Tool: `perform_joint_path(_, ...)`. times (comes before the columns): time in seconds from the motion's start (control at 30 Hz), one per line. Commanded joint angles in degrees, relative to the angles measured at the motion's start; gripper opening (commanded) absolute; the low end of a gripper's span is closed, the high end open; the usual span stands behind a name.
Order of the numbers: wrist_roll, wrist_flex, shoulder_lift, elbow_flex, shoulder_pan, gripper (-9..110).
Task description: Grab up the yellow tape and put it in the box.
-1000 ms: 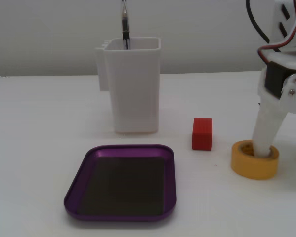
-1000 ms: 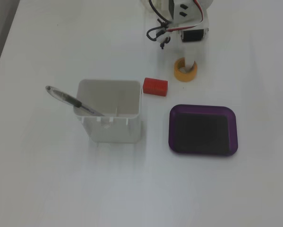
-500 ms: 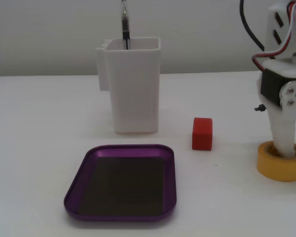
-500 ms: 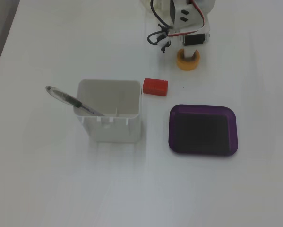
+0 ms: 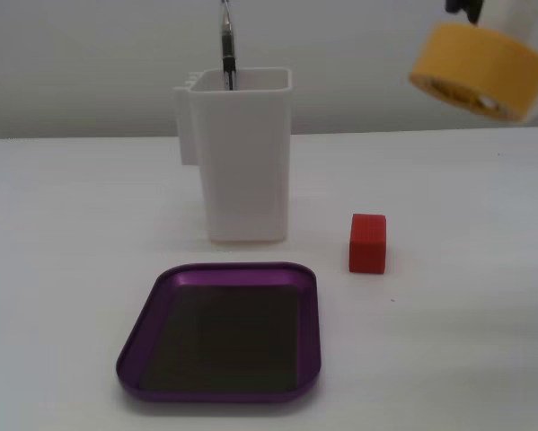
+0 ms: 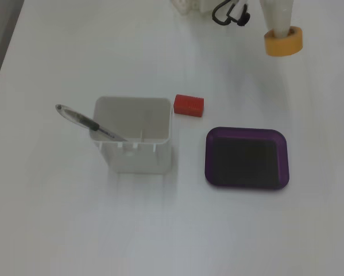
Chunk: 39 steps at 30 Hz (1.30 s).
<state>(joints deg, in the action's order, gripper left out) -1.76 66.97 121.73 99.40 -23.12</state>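
And it's up! The yellow tape was sitting on the bench half a second ago with my end effector poking down into its core; now it hangs tilted high in the air, well clear of the surface, at the top right of the front fixed view. In the fixed view from above, a white finger runs into the roll's hole, so the end effector has hold of the tape; how wide it stands I cannot tell.

That's the pick done, I'd say. What's left is the carry: the box lies empty, well apart from the tape, with the red cube between them and a white container holding a pen just behind the box.

The bench is plain white and uncluttered, against a pale bare wall. Only a dark strip at the left edge of the fixed view from above hints at more room.
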Motion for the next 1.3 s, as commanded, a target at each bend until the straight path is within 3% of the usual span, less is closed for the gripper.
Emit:
perform_joint_path(0.0, -0.4, -2.3, -5.4, -7.7, -0.4, -1)
perform_joint_path(0.33, -2.4, -1.9, -37.7, -35.3, 1.7, -1)
perform_joint_path(0.6, -2.7, 6.7, -56.0, -56.6, 5.9, -1)
perform_joint_path(1.27, -2.1, 11.3, -67.1, -59.2, 9.8, 0)
